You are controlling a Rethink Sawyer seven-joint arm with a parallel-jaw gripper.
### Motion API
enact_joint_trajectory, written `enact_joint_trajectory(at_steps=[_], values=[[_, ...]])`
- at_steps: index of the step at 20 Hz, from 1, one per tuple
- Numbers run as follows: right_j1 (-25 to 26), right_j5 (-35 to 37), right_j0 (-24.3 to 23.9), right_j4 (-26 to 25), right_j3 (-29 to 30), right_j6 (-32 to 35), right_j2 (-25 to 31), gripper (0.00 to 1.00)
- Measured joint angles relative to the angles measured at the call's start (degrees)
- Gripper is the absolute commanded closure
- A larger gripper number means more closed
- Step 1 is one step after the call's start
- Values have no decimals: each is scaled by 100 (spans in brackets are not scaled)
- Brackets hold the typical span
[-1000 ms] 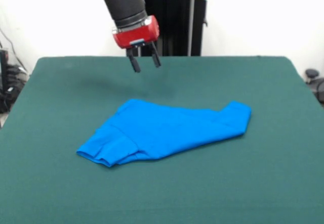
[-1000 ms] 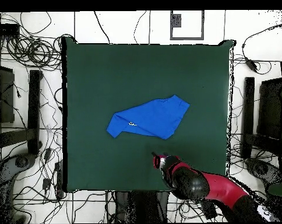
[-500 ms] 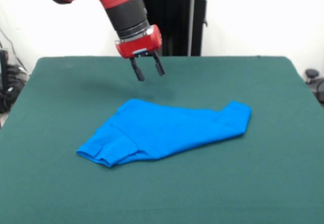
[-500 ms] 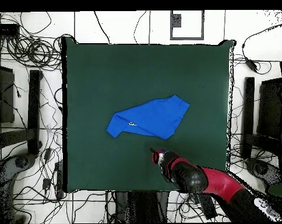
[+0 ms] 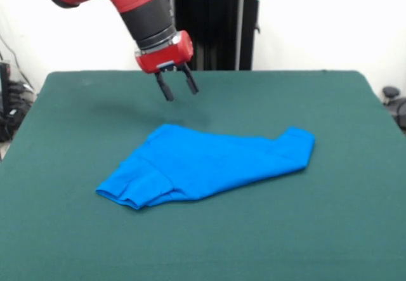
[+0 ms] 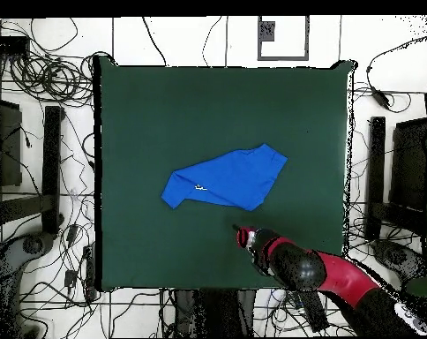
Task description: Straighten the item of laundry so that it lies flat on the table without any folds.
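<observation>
The bright blue T-shirt lies folded over on itself near the middle of the green table, its long axis running across the front view from a bunched sleeve end at the near left up to a rounded fold at the right. The gripper hangs in the air above the far side of the table, just beyond the shirt's far edge and clear of it, its two dark fingers parted and holding nothing. From overhead the shirt shows a small white mark near its narrow end that the front view does not reveal, and the gripper sits just off the cloth's edge on the robot's side, though there its fingers are too small to make out.
</observation>
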Motion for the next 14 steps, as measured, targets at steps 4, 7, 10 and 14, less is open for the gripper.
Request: enact_joint_trajectory(at_steps=[4, 7, 10, 14], values=[[1, 236, -84, -1, -53, 0, 68, 0], [2, 459, -127, -2, -138, 0, 129, 0], [-3, 580, -121, -2, -194, 0, 152, 0], [-9, 838, -89, 1, -330, 0, 215, 0]])
